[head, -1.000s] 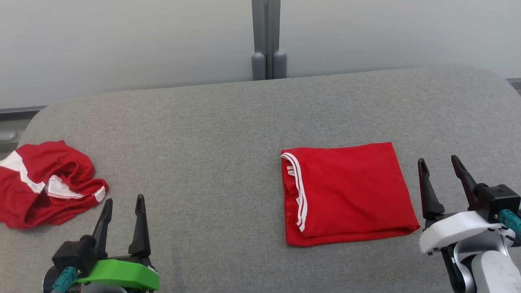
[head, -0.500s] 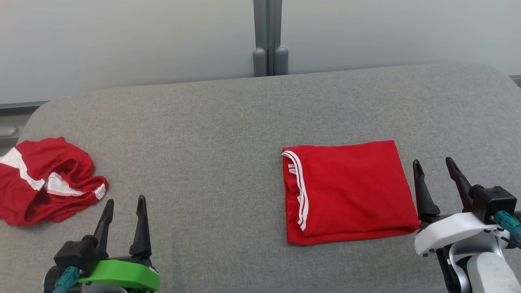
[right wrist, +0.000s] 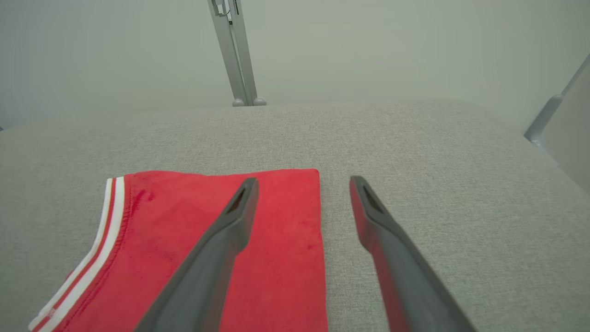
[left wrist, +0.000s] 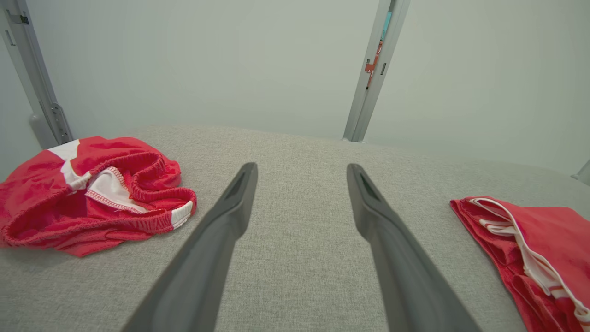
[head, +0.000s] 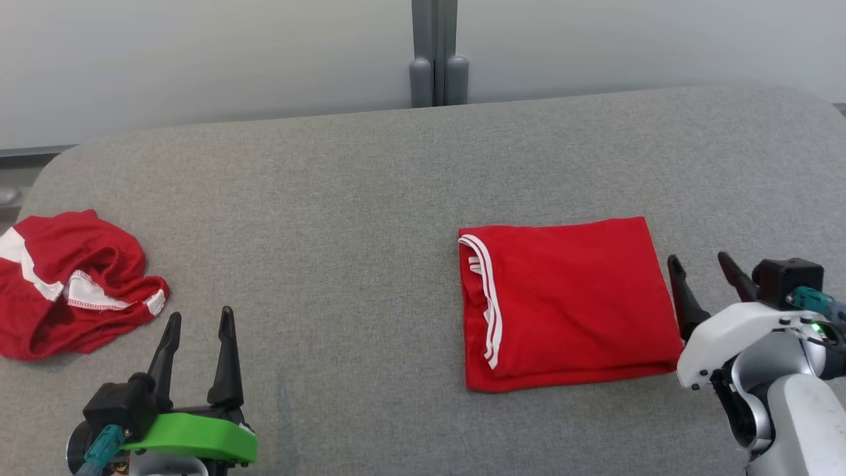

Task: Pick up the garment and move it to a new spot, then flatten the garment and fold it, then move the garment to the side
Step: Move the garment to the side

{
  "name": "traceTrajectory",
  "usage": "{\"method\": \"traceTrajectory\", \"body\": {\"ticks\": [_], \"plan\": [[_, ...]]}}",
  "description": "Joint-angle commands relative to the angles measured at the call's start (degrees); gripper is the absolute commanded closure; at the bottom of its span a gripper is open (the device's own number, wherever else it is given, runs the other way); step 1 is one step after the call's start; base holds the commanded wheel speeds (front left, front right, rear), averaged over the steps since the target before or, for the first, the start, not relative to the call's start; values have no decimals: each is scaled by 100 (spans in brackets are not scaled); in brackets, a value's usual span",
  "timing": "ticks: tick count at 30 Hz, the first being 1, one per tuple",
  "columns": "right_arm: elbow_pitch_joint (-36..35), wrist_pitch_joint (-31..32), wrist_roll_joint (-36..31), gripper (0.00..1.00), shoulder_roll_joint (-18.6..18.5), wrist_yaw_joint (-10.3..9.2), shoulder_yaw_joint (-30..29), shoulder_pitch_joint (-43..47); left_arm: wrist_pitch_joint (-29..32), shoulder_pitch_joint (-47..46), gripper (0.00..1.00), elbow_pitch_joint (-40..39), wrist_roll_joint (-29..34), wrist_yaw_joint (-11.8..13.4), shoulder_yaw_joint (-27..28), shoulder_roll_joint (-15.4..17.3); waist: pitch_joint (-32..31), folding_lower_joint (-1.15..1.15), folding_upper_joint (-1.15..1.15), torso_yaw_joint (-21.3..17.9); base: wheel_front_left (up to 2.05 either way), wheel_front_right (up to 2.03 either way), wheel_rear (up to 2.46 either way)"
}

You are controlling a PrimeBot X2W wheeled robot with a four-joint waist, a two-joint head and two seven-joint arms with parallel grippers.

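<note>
The left jaws and right jaws stand spread and empty. On the grey counter (head: pixel 370 198), the folded red garment (head: pixel 568 297) lies centre-right. The right jaws have drawn in just beside its right edge, likely for the move aside. The crumpled red shorts (head: pixel 73 284) lie far left.

The garment (head: pixel 568 304) is plain red, with twin white stripes along its 9 o'clock edge. The heap (head: pixel 73 284) at 9 o'clock is red with white panels. The table (head: pixel 330 198) is flecked grey. The left gripper (head: pixel 200 317) is black on green, and the right gripper (head: pixel 696 258) is black on white.
</note>
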Motion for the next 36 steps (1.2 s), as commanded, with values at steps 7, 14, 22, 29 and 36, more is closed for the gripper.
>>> {"method": "traceTrajectory", "body": {"ticks": [7,14,22,29,36], "plan": [[515,2332,570,0,-468,-3,296,-701,1,-318,0,-118,40,-21,-7,55,427,0,0,24,0,0,0],[1187,2734,750,0,-582,0,246,-1203,1,-557,0,-126,1,-21,-80,68,762,0,0,133,0,0,0],[1950,2661,1069,0,-543,0,456,-1587,1,-678,0,-134,-12,-21,-142,80,971,0,0,204,0,0,0],[2443,2931,1150,100,-777,-4,948,-1902,1,-753,0,-235,43,-21,-116,137,1192,0,0,75,0,0,0],[2215,2649,986,100,-1562,-8,1517,-2710,1,-873,0,-488,104,-21,-72,232,1536,0,0,-389,0,0,0]]}}
